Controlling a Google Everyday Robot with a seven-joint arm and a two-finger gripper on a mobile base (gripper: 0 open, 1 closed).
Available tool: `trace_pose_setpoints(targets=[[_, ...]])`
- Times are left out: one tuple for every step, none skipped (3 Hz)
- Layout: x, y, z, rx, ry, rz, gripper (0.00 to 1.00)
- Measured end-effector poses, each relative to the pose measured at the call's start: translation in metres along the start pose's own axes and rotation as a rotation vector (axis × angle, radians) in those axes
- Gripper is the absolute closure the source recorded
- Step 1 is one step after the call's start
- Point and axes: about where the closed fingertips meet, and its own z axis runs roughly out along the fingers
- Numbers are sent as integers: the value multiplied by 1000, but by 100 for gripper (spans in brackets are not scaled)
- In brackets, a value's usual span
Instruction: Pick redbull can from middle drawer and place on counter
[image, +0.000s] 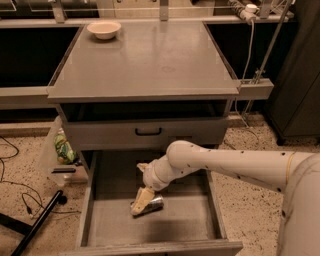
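Speckled flooring is spreading around a grey drawer cabinet whose tabletop (150, 65) is carrying a cream bowl (104, 29) at its far left corner. Below the shut drawer front with the black handle (148, 132), the middle drawer (180, 220) is standing pulled out. The redbull can (155, 203) is lying on its side on the drawer floor, a little left of centre. The white arm is reaching down from the right, and its hand (140, 202) is sitting over the can's left end, seemingly touching it. It is open, not clamped on the can.

To my eye the main risk is coming from the can's round, slick body: lying flat, it could roll off or squirt out of a shallow pinch. The lift is looking tight too, since the shut drawer front is sitting just above and behind the wrist, and a careless rise could knock the can against it.
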Motion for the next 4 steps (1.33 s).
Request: trace_pose_setpoints(targets=[[29, -16, 36, -34, -34, 61, 0], [57, -21, 65, -58, -58, 116, 0], [61, -22, 68, -62, -54, 121, 0], [86, -26, 62, -44, -59, 169, 0]])
